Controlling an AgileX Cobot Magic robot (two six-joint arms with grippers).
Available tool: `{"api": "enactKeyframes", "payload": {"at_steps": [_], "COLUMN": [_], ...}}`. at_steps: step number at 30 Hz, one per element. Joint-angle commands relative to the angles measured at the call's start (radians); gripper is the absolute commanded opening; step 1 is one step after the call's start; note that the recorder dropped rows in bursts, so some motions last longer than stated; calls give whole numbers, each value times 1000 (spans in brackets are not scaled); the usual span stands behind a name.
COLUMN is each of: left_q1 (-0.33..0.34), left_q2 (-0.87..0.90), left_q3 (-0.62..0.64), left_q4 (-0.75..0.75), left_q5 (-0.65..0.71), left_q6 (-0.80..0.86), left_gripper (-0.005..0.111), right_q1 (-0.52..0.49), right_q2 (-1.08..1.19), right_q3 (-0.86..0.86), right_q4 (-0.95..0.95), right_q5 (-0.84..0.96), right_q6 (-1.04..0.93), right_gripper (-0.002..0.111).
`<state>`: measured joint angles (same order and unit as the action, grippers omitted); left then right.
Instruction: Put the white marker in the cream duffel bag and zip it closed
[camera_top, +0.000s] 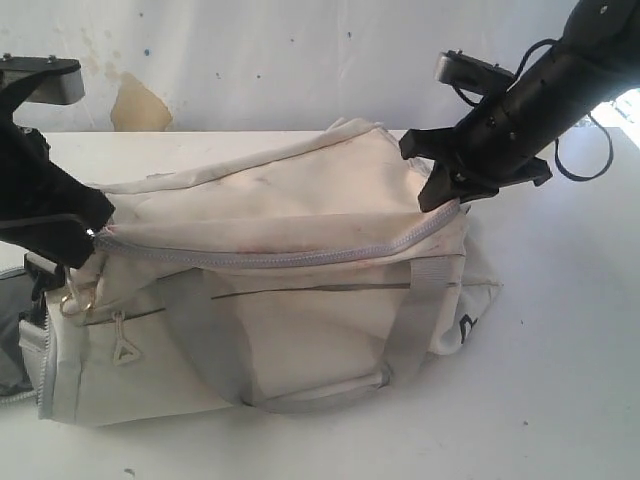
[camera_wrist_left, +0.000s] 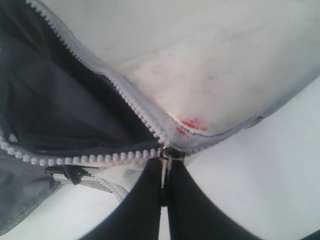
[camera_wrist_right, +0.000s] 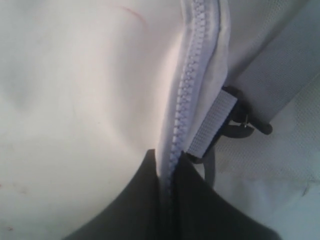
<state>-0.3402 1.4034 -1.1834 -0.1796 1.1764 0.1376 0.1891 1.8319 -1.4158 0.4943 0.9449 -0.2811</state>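
Resting on a white table (camera_top: 560, 380), the cream duffel bag (camera_top: 300, 300) fills the middle of the exterior view, with 1 gripper at each end of its top zipper (camera_top: 280, 256). The left gripper (camera_top: 93, 236) is at the bag's left end. In its wrist view the 2 fingers (camera_wrist_left: 142, 200) are pressed together on the metal zipper pull (camera_wrist_left: 169, 152). On one side of the pull the teeth part into 2 rows, with dark grey lining (camera_wrist_left: 55, 110) showing between them. Red stains (camera_wrist_left: 192, 124) mark the cream fabric just beside the pull.

Between the 2 grippers, the exterior view shows the zipper joined along the bag's top edge. The right gripper (camera_top: 447, 203) is at the right end. Its fingers (camera_wrist_right: 132, 205) are clamped together on the zipped seam, with the line of teeth running out from between them. Just beside that grip, a short grey strap (camera_wrist_right: 212, 125) loops through a black buckle (camera_wrist_right: 245, 125).

The white marker cannot be seen in any view.
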Motion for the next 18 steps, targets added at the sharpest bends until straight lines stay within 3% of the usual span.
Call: {"api": "enactKeyframes", "payload": {"at_steps": [1,10,18], "left_q1": [16,16,16], "left_q2": [-20,-20,-20], "left_q3": [4,4,4], "left_q4": [8,-88,-127], "left_q5": [45,45,45], "left_q6": [32,84,154], "left_gripper": [0,0,0], "right_q1": [-20,-20,12], "right_q2": [-6,-23,-65], "right_q3": [-8,-10,-61], "right_q4": [-85,-83,-12], "right_q5": [-50,-71,-2], "right_q6": [-60,-60,-173], "right_gripper": [6,58,61]}}
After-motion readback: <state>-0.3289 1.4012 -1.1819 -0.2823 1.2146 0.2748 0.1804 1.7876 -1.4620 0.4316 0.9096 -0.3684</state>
